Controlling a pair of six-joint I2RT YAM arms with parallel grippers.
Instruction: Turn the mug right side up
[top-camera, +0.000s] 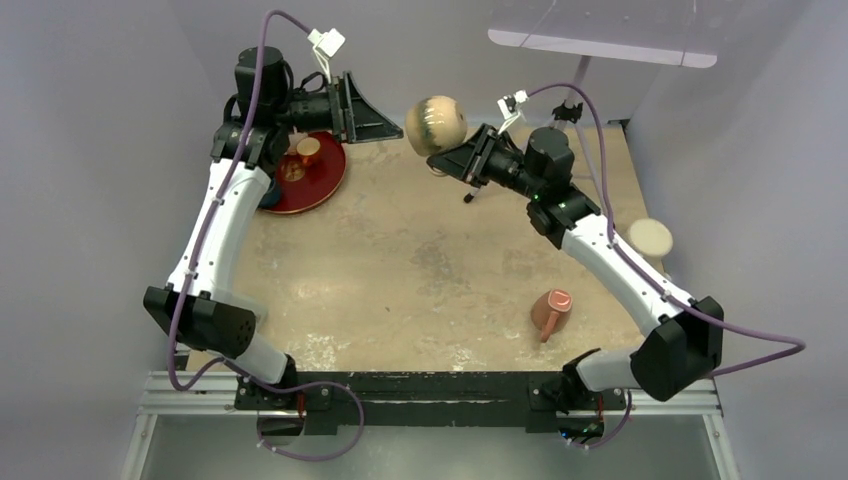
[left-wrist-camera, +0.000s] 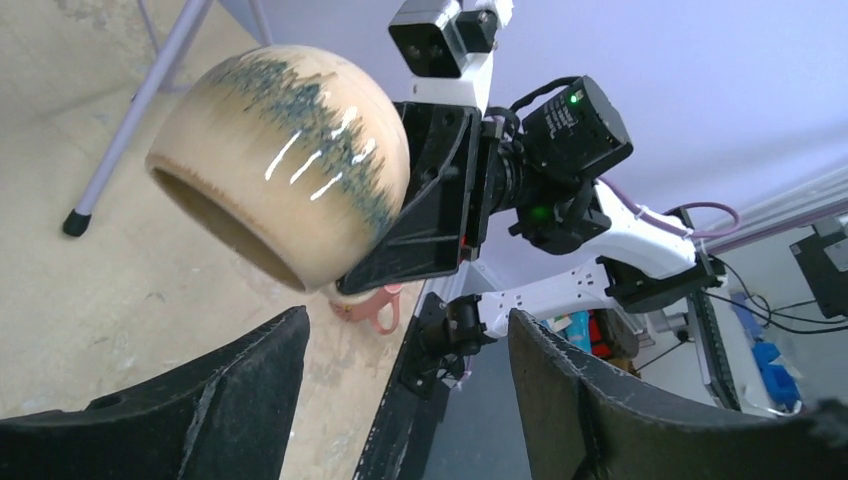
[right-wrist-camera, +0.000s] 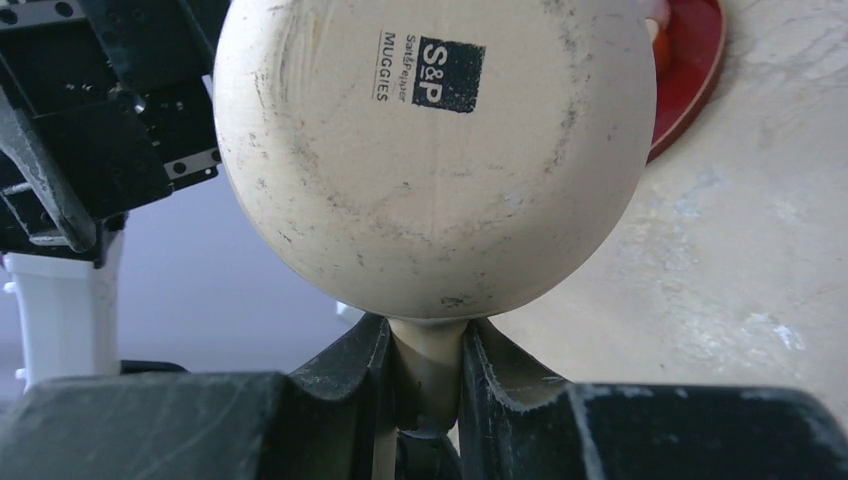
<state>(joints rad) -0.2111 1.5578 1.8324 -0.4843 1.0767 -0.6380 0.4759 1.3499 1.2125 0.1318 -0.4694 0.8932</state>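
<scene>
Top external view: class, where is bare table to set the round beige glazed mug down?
The wide tan tabletop between the round red plate and the pink ceramic mug is free. Crowded: far left, around that plate, under the left arm.

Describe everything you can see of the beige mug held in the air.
The mug is round-bellied, glossy beige ceramic with blue-grey streaks down its side. Its scuffed flat base carries a printed S&P Salt&Pepper Muggies mark. It hangs above the far side of the table, tilted, with its mouth facing sideways and slightly down. The right gripper pinches its handle; the open left gripper faces it without touching.
</scene>
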